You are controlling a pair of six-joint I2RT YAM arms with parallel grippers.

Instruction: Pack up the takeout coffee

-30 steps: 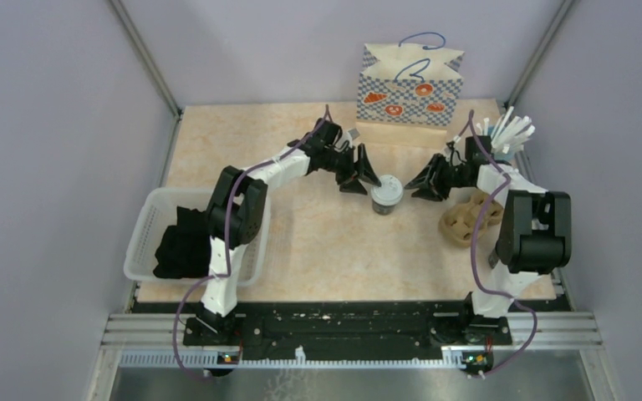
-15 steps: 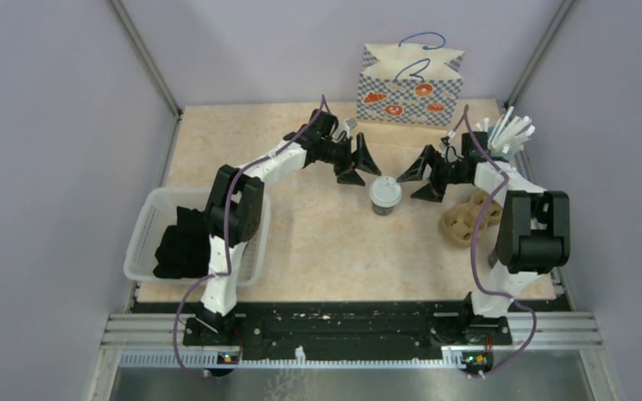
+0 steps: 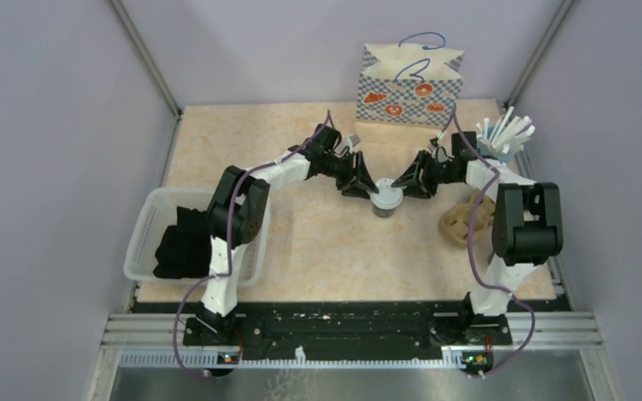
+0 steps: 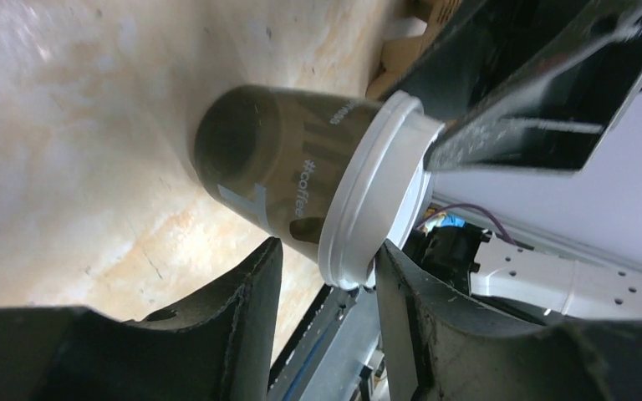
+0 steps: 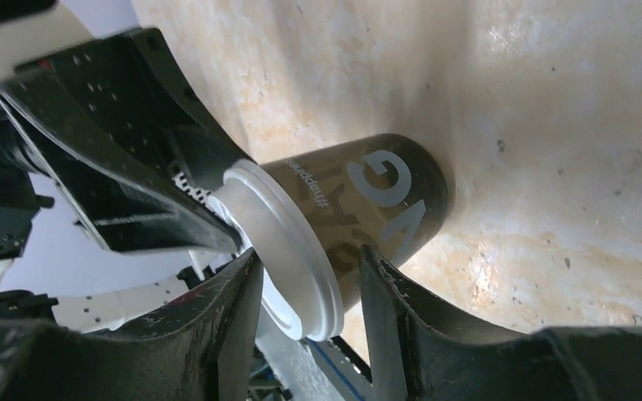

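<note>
One takeout coffee cup (image 3: 385, 201) stands upright mid-table, with dark sides and a pale lid. My left gripper (image 3: 371, 185) reaches it from the left and my right gripper (image 3: 402, 185) from the right. In the left wrist view the cup (image 4: 272, 171) has its lid rim between the jaws of the left gripper (image 4: 328, 245). One finger lies on the lid top and the other touches the cup wall under the rim. The right wrist view shows the lid rim likewise between the jaws of the right gripper (image 5: 310, 252).
A patterned paper bag (image 3: 410, 88) stands at the back. A tan cardboard cup carrier (image 3: 466, 219) lies right of the cup, with white sticks (image 3: 507, 132) behind it. A white basket (image 3: 140, 242) holding black things sits at the left front.
Half a second ago both grippers stood open, the left wider than the right, a little back from the cup. Both have now moved in over the lid rim, and the left one has closed partway. The cup has stayed in place.
</note>
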